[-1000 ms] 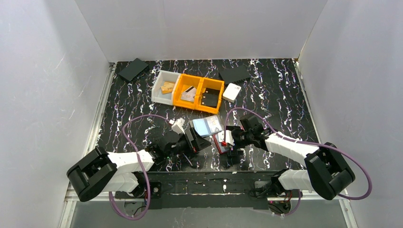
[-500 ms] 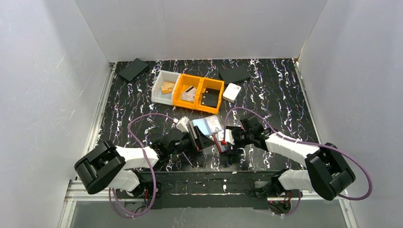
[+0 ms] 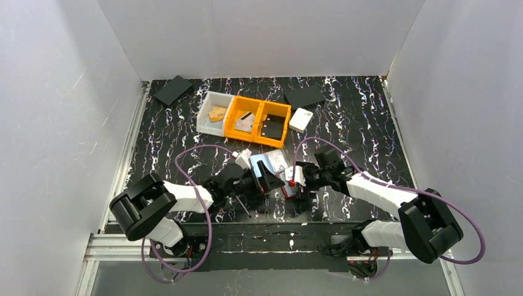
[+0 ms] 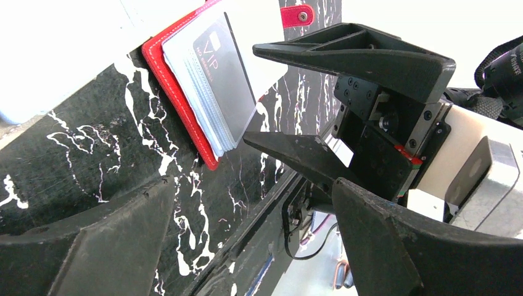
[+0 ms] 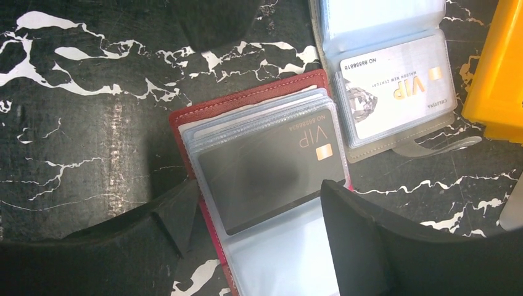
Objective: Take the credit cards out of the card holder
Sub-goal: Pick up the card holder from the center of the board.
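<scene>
Credit cards [image 5: 271, 172] sleeved in red card holder [image 5: 185, 123], right gripper [image 5: 256, 197] spread empty over it, left gripper [image 4: 251, 188] spread empty alongside

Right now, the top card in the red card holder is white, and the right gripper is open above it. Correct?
No: the card is dark grey, not white (right wrist view). The right gripper is open above the red card holder.
</scene>
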Motion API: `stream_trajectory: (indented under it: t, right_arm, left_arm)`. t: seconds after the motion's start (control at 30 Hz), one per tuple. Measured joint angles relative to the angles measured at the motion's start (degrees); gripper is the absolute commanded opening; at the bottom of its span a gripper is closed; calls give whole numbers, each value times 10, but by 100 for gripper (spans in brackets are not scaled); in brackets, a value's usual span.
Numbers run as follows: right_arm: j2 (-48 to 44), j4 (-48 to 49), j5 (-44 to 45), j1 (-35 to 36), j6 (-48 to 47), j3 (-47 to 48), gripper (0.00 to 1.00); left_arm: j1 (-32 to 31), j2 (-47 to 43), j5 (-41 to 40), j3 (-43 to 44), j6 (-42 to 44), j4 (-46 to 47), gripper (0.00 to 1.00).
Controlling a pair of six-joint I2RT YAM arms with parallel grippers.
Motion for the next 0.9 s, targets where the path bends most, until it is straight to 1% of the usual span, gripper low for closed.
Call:
stream_trajectory:
  t: [0.27, 0.47, 0.67, 0.9]
  right_arm:
    - [0, 0, -1, 0, 16, 0, 70]
    - [-1, 0, -1, -2, 23, 0, 71]
    - [-1, 0, -1, -2, 27, 0, 65]
    - [-6, 0, 0, -9, 29, 0, 63]
  left_arm:
    - [0, 29, 14, 6, -14, 31, 98]
    - [0, 43, 23, 11, -24, 52, 98]
    - [0, 56, 27, 13, -31, 74, 98]
    - [0, 81, 35, 23, -41, 89, 98]
